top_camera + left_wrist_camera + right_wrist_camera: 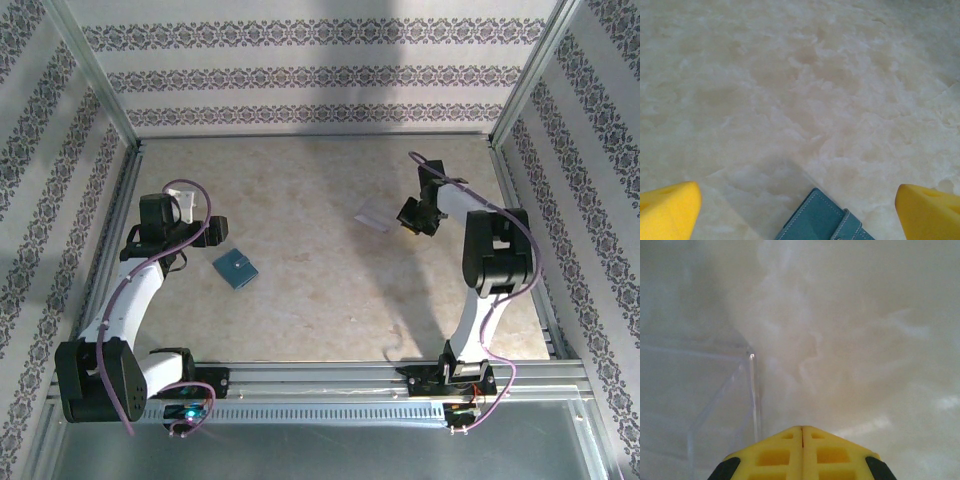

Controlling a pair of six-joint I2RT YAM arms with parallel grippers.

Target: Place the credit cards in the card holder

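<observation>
The pale marbled counter (320,290) carries 2 things, well apart: a teal card holder (235,267) left of centre, and a clear plastic case (374,216) farther back, right of centre.

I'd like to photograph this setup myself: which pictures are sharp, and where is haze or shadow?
Top external view: sharp, with soft shadows on the table. Left wrist view: card holder crisp, far surface softer. Right wrist view: hazy, washed out; the clear box visible mainly by glinting edges.

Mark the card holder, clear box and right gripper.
card holder (235,268), top view, middle of its teal cover.
clear box (754,395), right wrist view, its upright corner edge.
right gripper (801,430), right wrist view, seam between shut fingertips.
</observation>
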